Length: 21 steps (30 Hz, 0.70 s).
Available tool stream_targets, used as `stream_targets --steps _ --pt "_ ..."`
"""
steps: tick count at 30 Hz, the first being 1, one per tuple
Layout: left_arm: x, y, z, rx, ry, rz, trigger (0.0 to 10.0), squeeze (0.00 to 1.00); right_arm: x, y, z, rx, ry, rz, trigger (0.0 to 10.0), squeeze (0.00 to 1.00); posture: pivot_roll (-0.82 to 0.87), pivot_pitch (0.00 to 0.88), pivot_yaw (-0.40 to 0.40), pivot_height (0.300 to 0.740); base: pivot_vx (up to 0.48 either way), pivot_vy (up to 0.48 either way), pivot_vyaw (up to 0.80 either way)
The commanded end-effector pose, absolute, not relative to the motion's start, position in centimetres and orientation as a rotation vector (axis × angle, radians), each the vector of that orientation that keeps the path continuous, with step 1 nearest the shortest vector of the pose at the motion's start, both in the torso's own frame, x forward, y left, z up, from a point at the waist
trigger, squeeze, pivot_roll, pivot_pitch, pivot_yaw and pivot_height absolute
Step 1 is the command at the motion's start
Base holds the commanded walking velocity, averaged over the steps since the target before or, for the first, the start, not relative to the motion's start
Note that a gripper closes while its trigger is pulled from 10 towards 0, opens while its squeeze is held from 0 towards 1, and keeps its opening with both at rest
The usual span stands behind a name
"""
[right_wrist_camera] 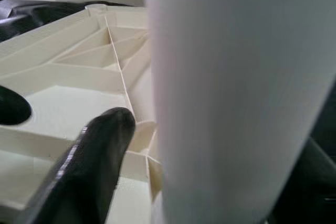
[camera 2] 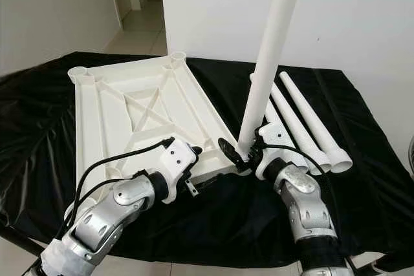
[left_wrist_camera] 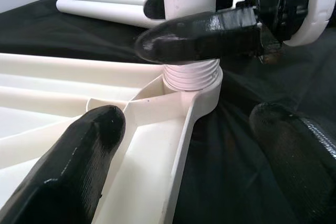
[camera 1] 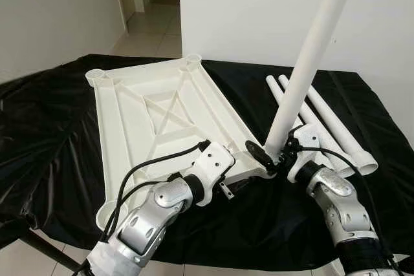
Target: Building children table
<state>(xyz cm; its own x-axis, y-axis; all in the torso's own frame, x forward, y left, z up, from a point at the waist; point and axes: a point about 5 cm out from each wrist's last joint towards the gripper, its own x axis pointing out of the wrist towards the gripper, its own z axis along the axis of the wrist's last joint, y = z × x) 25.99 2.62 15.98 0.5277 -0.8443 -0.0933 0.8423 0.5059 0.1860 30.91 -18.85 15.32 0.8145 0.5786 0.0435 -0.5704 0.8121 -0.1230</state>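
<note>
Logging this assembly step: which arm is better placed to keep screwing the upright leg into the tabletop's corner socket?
Right: the right gripper already has its open jaws around the upright leg just above its thread; the left gripper, jaws open, straddles the tabletop edge.

I stand before a work surface draped in a glossy black cloth (camera 1: 58, 134) that wrinkles and sags over its edges. Just behind the cloth's far edge rises a plain white wall (camera 1: 259, 11), evenly lit, with no shadows of note. Left of that wall, beyond the cloth's far left corner, a hallway (camera 1: 158, 4) opens and runs away from me, its pale tiled floor (camera 1: 149, 40) bright with daylight. Another off-white wall (camera 1: 52, 11) flanks the hallway on the left. Below the cloth's near edge, light floor tile (camera 1: 26, 260) shows.
</note>
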Motion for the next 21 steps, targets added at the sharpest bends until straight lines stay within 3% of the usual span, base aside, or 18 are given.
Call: stream_targets --steps 1,10,14,21 --pt "25.5 2.4 15.9 0.215 0.004 -1.075 10.0 0.00 30.8 -18.6 14.5 -0.109 -0.047 0.647 0.0 0.00 0.00 0.033 0.018 0.740 0.000 0.000 0.00" --pt "25.5 2.4 15.8 0.217 0.007 -1.078 10.0 0.00 30.8 -18.8 14.1 -0.088 -0.029 0.647 0.0 0.00 0.00 0.034 0.020 0.740 0.000 0.000 0.00" --pt "25.6 2.5 15.7 0.220 0.010 -1.076 10.0 0.00 31.1 -18.8 13.7 -0.083 -0.013 0.541 0.0 0.00 0.00 0.034 0.016 0.740 0.000 0.000 0.00" --pt "26.4 3.1 14.5 0.204 0.049 -1.007 10.0 0.00 30.1 -16.1 12.4 0.017 -0.020 0.375 0.0 0.00 -0.01 0.021 0.017 0.740 0.000 0.000 0.00"
